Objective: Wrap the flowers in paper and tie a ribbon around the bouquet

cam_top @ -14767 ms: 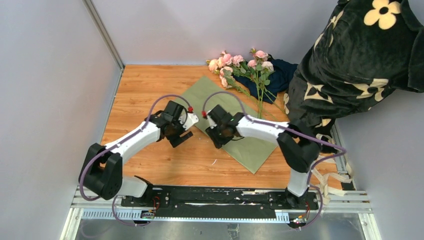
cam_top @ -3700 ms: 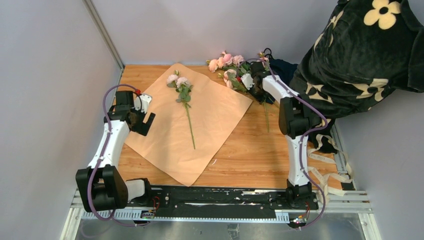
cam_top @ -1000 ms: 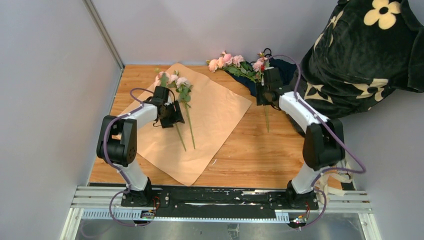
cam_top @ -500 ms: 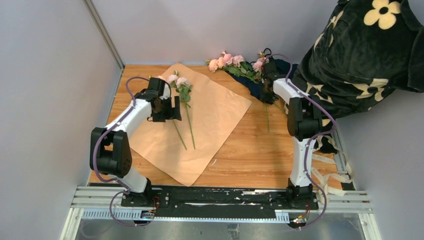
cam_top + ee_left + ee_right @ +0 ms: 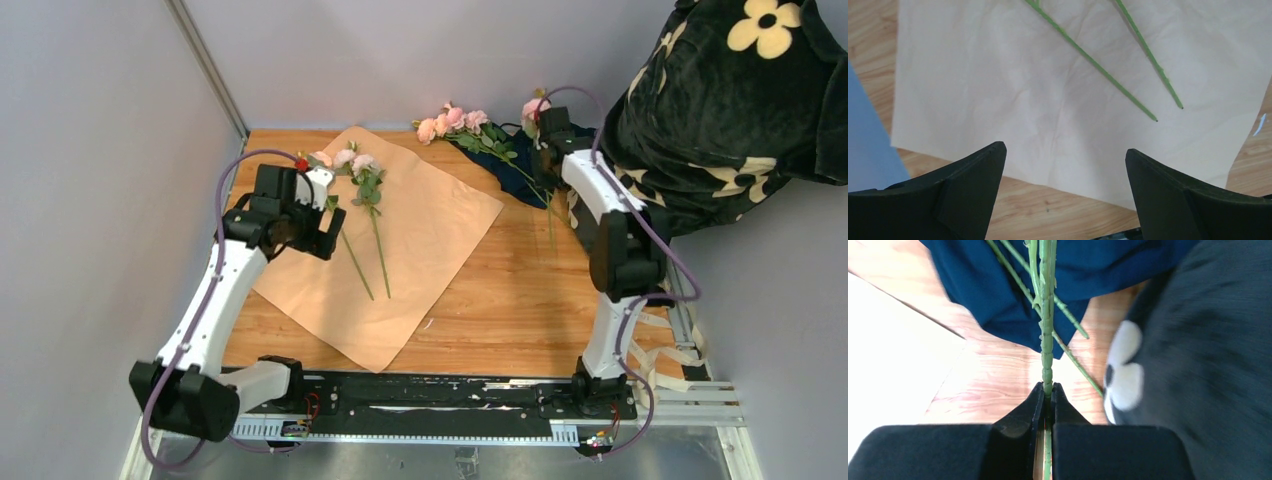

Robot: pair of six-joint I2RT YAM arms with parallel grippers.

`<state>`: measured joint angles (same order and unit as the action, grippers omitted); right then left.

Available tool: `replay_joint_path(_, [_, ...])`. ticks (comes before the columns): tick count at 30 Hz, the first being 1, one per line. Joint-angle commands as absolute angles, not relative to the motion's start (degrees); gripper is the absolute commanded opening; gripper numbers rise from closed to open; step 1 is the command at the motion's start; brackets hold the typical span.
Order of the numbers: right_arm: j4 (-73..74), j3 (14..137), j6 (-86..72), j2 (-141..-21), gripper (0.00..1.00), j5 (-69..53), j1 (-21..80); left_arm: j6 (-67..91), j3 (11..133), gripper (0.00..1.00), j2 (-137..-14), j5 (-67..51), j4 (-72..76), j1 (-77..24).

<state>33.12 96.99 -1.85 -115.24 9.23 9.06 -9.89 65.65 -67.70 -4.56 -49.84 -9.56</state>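
Note:
The paper (image 5: 420,235) lies flat with its tan face up. Two flowers (image 5: 358,168) rest on it, their stems (image 5: 1098,62) running toward me. My left gripper (image 5: 312,236) hovers open over the paper's left part (image 5: 1063,155), with nothing between its fingers. At the back right, my right gripper (image 5: 546,150) is shut on one flower's green stem (image 5: 1047,330), its pink bloom (image 5: 535,106) raised. More flowers (image 5: 455,120) lie on the navy cloth. Cream ribbon (image 5: 662,352) is piled off the table's right near corner. No bouquet is in view.
A dark navy cloth (image 5: 520,172) sits under the far flowers. Black fabric with cream flower prints (image 5: 720,120) crowds the right side, close to my right gripper (image 5: 1047,390). Grey walls enclose the left and back of the wooden table (image 5: 500,310).
My left gripper opened wide and drew back left off the second flower, which now lies on the paper. My right gripper shut on a stem and lifted that flower.

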Motion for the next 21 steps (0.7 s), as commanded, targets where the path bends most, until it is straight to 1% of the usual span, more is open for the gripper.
replay_joint_path(1, [33.84, 97.95, -2.31, -101.67, 0.0, 8.56, 9.87, -16.69, 63.58, 1.0, -62.67, 1.17, -54.56, -9.58])
replay_joint_path(3, [33.38, 96.76, -3.61, -96.8, 0.0, 6.76, 11.86, -16.71, 63.24, 1.0, -61.56, 4.19, -55.62, -9.58])
replay_joint_path(6, [29.72, 93.11, -5.43, -91.0, 0.0, 5.38, 17.97, -15.96, 61.07, 1.0, -59.74, 6.51, -55.68, -9.54])
replay_joint_path(9, [20.4, 86.36, -10.99, -86.84, 0.0, -0.23, 25.95, -16.16, 60.79, 1.0, -58.56, 7.79, -55.46, -8.81])
replay_joint_path(11, [12.39, 83.12, -15.82, -86.35, 0.0, -4.02, 31.68, -16.32, 60.29, 1.0, -58.22, 8.31, -54.93, -8.47])
replay_joint_path(13, [5.36, 81.72, -19.86, -89.58, 0.0, -5.37, 38.33, -16.42, 60.34, 1.0, -58.77, 8.6, -54.74, -8.28])
replay_joint_path(17, [-3.86, 84.68, -26.87, -98.67, 0.0, -6.43, 44.97, -16.55, 60.1, 1.0, -59.92, 9.1, -54.17, -8.1])
replay_joint_path(21, [-6.44, 91.47, -31.03, -111.37, 0.0, -4.54, 49.19, -16.91, 59.91, 1.0, -60.12, 7.86, -53.81, -8.09])
